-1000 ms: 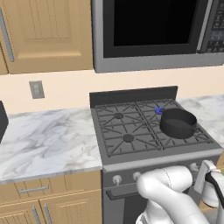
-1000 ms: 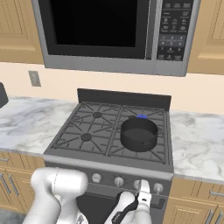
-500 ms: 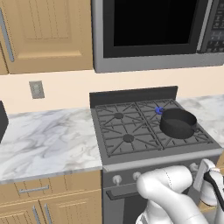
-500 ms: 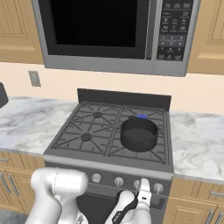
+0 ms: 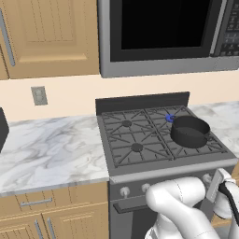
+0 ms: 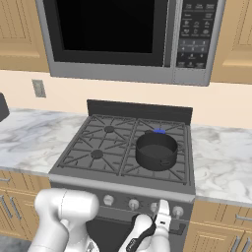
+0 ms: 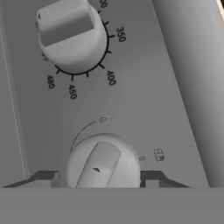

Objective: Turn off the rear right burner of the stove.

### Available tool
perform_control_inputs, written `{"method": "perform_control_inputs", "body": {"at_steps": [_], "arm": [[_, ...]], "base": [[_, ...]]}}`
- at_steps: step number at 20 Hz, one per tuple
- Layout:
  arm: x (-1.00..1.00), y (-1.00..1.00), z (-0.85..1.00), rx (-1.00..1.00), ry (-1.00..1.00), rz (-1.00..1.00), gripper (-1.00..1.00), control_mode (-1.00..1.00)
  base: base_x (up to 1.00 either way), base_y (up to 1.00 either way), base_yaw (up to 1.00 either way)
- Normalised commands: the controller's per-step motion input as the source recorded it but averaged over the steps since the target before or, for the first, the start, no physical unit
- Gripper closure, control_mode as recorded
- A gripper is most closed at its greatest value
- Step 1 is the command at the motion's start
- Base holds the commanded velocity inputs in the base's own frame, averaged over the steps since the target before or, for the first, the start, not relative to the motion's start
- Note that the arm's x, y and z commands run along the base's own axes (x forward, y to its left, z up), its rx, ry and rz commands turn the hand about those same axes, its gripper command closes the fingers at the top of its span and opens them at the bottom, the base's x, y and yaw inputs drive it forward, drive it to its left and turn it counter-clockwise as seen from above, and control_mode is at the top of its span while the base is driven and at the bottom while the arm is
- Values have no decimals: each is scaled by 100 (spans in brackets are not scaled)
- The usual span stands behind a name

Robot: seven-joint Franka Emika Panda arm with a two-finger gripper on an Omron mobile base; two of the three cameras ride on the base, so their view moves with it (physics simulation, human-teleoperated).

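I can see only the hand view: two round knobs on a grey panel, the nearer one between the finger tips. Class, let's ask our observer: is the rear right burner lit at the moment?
Observer: Yes. A small blue flame shows at the rear right burner, just behind a dark pot.
Operator: Where is the pot standing?
Observer: On the front right grate of the stove.
Operator: And where is the tool on the stove?
Observer: The tool is at the front knob strip, toward its right end.
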Motion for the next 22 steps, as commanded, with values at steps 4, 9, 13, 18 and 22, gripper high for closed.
{"method": "perform_control_inputs", "body": {"at_steps": [4, 9, 13, 18, 22], "arm": [[0, 1, 26, 5, -4, -2, 100, -100], [0, 8, 21, 11, -2, -4, 100, -100], [0, 14, 14, 16, -2, -6, 100, -100], [0, 22, 16, 23, 0, -7, 100, -100], [5, 29, 20, 27, 0, -6, 100, -100]], "base": [[0, 0, 0], [0, 0, 0], [0, 0, 0], [0, 0, 0], [0, 0, 0]]}}
